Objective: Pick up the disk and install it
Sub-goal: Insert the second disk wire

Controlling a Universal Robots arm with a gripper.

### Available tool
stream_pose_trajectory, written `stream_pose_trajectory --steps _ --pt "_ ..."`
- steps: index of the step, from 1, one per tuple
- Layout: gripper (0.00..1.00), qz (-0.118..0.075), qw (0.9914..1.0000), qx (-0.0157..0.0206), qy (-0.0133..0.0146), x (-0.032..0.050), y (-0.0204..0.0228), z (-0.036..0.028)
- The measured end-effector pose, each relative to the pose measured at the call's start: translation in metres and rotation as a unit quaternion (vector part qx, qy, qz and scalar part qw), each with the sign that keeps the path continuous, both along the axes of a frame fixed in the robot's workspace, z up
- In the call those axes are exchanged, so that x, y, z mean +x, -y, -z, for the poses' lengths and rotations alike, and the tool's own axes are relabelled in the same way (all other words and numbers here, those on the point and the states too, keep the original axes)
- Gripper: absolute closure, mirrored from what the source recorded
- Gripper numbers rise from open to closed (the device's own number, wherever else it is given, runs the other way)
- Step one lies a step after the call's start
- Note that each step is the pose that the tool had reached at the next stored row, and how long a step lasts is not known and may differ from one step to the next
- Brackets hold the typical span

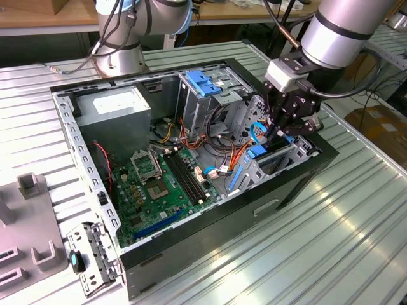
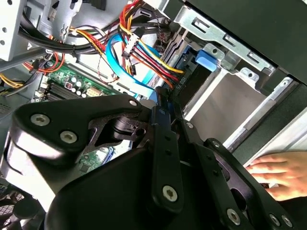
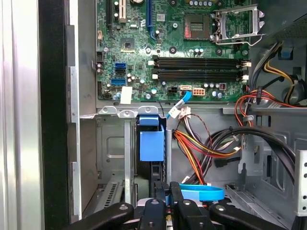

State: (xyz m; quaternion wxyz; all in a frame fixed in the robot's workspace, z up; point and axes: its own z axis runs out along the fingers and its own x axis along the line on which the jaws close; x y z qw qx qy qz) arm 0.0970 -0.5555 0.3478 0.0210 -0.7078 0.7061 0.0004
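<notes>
**Gripper on disk in corner bay of open PC case**

1 open PC case (image 1: 305, 171) lies flat mid-bench (image 1: 356, 254). Inside it:
- 1 green mainboard (image 1: 159, 184) w/ 1 processor socket (image 3: 237, 21), along the case's near edge.
- 1 grey power supply box (image 1: 121, 108) in the far corner, on the exterior view's left.
- 1 metal drive cage (image 1: 216, 101) at the far edge, w/ 1 bare blue bracket (image 1: 200, 82) on top.
- 1 bay in the corner on the exterior view's right. The disk (image 3: 152, 143) stands on edge in it, blue rails showing.

The gripper (image 3: 168, 211) hangs over that bay. Its 2 fingers (image 3: 156, 213) are drawn tight together, pinching the blue edge of the disk's carrier.

Clutter close by: a bundle of red, yellow & black cables (image 3: 206, 143) just beside the bay, and 1 blue flat cable (image 3: 201, 193) looping right next to the fingers.

In the second wrist view 1 hand (image 2: 278, 172) rests just outside the case's dark wall.

Outside the case:
- 1 more robot base (image 1: 121, 38) at the bench's far edge.
- 1 grey fixture (image 1: 25, 216) at the edge on the exterior view's left.
- 1 loose metal bracket (image 1: 89, 254) just beside the case's near corner.
</notes>
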Motion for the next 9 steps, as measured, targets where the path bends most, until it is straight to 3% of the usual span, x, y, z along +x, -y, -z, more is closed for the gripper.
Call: stream_pose_trajectory --steps 3,9 --pt "0.84 0.000 1.00000 0.0000 0.0000 0.0000 0.0027 0.0000" --pt "0.84 0.000 1.00000 0.0000 0.0000 0.0000 0.0036 0.0011"
